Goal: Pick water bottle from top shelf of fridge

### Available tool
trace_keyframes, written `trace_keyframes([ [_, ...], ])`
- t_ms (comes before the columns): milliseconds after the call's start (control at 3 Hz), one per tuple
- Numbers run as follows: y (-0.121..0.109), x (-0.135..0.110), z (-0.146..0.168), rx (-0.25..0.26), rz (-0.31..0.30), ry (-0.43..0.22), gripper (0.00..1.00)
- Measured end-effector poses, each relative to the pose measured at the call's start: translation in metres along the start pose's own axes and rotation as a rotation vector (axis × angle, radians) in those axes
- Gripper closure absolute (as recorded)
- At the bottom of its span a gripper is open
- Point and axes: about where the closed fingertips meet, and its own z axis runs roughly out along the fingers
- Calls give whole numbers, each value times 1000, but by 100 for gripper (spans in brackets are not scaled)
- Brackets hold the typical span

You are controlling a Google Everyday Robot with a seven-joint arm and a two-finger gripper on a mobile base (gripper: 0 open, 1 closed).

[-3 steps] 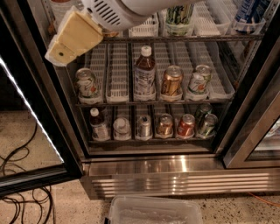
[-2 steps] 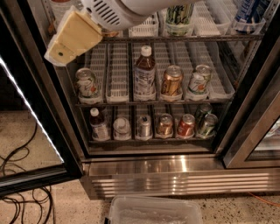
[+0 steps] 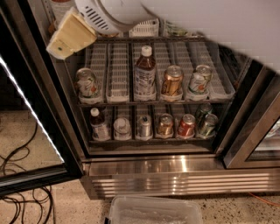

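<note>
My gripper (image 3: 69, 36), with cream-coloured fingers on a white vented wrist, is at the upper left of the open fridge (image 3: 175, 174), at the front edge of the top shelf (image 3: 144, 29). That shelf is a dark wire rack with white slotted lane trays, mostly covered by my white arm. A pale shape with reddish print (image 3: 60, 6) shows just behind the gripper at the frame's top. I cannot tell whether it is the water bottle, and no other clear bottle shows.
The rack below holds a brown-drink bottle (image 3: 144, 73) and several cans (image 3: 171, 81). The lowest rack holds more cans and a small bottle (image 3: 99, 125). The black-framed door with its light strip (image 3: 30, 109) stands open at left. A clear plastic bin (image 3: 153, 211) and cables (image 3: 19, 175) lie on the floor.
My white arm now covers the upper right of the view and hides the drinks that showed on the top shelf. The gripper stays at about the same spot.
</note>
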Motion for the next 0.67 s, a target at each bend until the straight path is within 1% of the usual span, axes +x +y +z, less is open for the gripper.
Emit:
trace_keyframes([
  [333, -6, 10, 25, 55, 35, 0, 0],
  [667, -16, 1, 17, 105, 37, -2, 0],
])
